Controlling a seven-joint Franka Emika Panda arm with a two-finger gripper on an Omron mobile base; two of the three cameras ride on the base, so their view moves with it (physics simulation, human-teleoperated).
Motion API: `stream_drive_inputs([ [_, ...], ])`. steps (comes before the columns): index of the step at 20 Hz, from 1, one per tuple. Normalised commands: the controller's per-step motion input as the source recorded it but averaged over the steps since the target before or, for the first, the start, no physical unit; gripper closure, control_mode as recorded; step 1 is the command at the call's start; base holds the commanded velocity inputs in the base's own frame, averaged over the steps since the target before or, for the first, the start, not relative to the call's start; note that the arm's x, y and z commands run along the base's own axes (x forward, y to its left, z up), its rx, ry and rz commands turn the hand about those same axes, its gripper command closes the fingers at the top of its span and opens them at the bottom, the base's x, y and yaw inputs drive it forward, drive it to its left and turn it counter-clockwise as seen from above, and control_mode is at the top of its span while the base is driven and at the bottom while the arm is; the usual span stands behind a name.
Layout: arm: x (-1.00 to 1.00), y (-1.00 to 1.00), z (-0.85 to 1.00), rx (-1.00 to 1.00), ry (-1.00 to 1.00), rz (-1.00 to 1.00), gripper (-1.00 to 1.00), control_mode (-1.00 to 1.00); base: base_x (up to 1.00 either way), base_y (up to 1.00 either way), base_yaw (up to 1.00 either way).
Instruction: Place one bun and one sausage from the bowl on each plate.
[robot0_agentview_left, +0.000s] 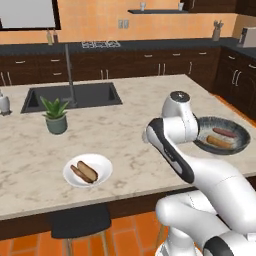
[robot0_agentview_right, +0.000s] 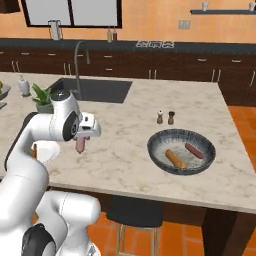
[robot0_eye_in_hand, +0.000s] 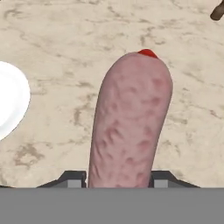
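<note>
A kitchen with orange walls and dark cabinets, and in the middle of it a pale marble table (robot0_agentview_left: 125, 107) carrying everything that matters. A sink (robot0_agentview_left: 72, 96) is sunk into the table at the upper left of the left base view, with a potted plant (robot0_agentview_left: 55, 115) just in front of it.

Over to the pincer (robot0_agentview_right: 80, 142): it hangs at left centre of the right base view, above the table, closed on a pale pink sausage (robot0_agentview_right: 80, 145) that dangles straight down from it. In the hand view that pink sausage (robot0_eye_in_hand: 131, 122) runs up the middle of the frame from between the two dark fingertips (robot0_eye_in_hand: 72, 178), a small red spot at its far end, marble beneath it.

The white plate (robot0_agentview_left: 88, 170) sits at lower left of the left base view, and on it lies a bun (robot0_agentview_left: 88, 170). In the hand view a curve of the white plate (robot0_eye_in_hand: 11, 105) shows at the left edge, near the held sausage but not under it.

The bowl (robot0_agentview_right: 181, 151) rests at centre right of the right base view, well apart from the pincer. Inside it: a second bun (robot0_agentview_right: 175, 159) and a red-brown sausage (robot0_agentview_right: 194, 150). Two small shakers (robot0_agentview_right: 165, 117) stand just behind the bowl.
</note>
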Motion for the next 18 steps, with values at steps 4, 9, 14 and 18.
stream_drive_inputs([
  [4,0.0,0.0,0.0,0.0,0.0,0.0,1.0,1.0,0.0,1.0,0.0],
  [9,0.0,0.0,-0.01,0.0,0.01,0.0,1.0,-1.0,0.0,0.61,0.0],
  [14,0.63,-0.01,-0.14,-0.01,0.13,0.12,1.0,-1.0,0.0,0.0,0.0],
  [18,0.86,0.11,-0.75,-0.06,0.32,0.21,1.0,-1.0,0.0,0.0,0.0],
])
